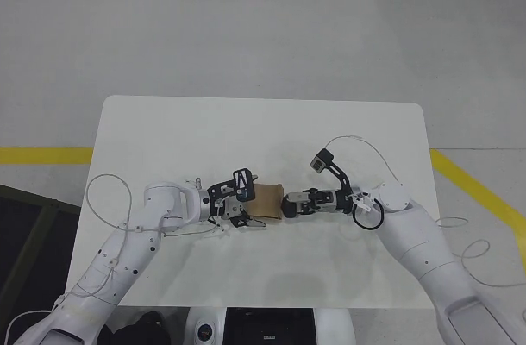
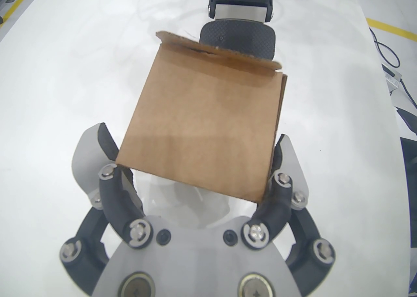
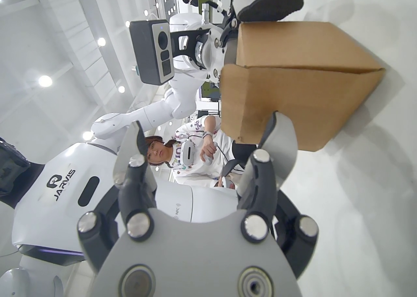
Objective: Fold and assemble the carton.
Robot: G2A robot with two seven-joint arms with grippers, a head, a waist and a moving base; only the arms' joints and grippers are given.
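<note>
A small brown carton (image 1: 266,200) lies on the white table (image 1: 332,138), near its middle, between my two grippers. My left gripper (image 1: 240,205) is open at its left end. In the left wrist view the carton (image 2: 205,122) sits between that gripper's (image 2: 192,135) fingers, which are wide open. The far end flap (image 2: 221,50) is folded over with a slight gap. My right gripper (image 1: 289,207) is at the carton's right end. In the right wrist view the right gripper (image 3: 206,120) stands open, one finger (image 3: 281,135) against the carton's (image 3: 293,96) end face.
A thin white cable (image 1: 366,147) loops over the table behind the right arm. Bare table surface lies all around the carton. Yellow floor tape (image 1: 39,155) runs beside the table on both sides.
</note>
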